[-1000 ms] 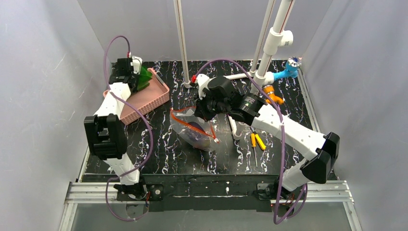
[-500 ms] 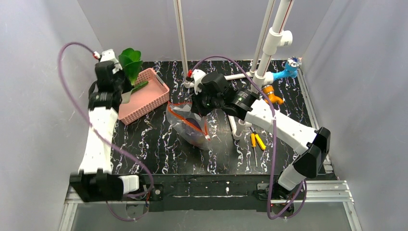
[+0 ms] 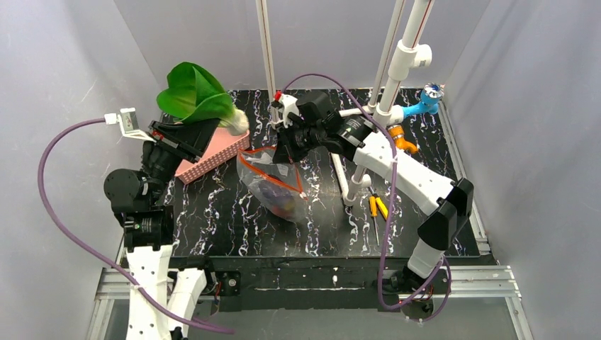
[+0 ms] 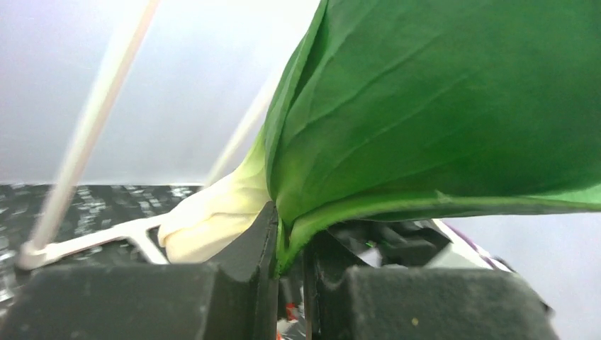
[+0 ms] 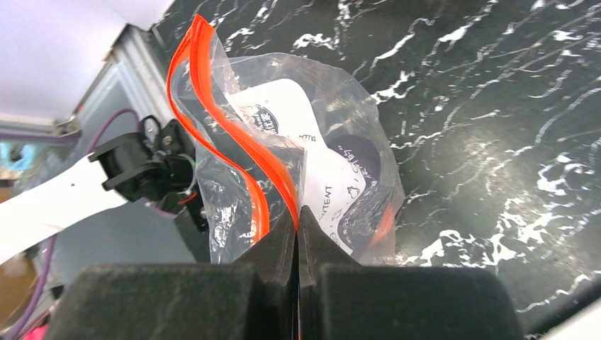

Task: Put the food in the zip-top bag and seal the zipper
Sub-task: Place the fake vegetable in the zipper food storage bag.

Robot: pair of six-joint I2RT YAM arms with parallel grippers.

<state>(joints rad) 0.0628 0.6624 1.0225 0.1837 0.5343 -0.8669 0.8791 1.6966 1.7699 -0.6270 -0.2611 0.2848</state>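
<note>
With the left pincer (image 4: 289, 244) clamped on the green-leaved toy bok choy (image 3: 195, 95) and the right pincer (image 5: 298, 227) pinching shut on the red-orange zipper (image 5: 186, 49) of the clear plastic bag (image 5: 354, 127), stem-first entry was advisable.

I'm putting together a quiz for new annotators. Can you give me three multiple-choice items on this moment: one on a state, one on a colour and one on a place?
1. The right gripper is:
A. wide open
B. shut on the zipper of the zip-top bag
C. shut on nothing

2. The zipper is:
A. blue
B. green
C. red-orange

3. The bok choy is:
A. held aloft in the left gripper
B. inside the bag
C. in the right gripper

Answers:
1. B: the closed fingers pinch the strip.
2. C: the right wrist view shows it red-orange.
3. A: its leaf is clamped between the left fingers, raised above the table.
</note>
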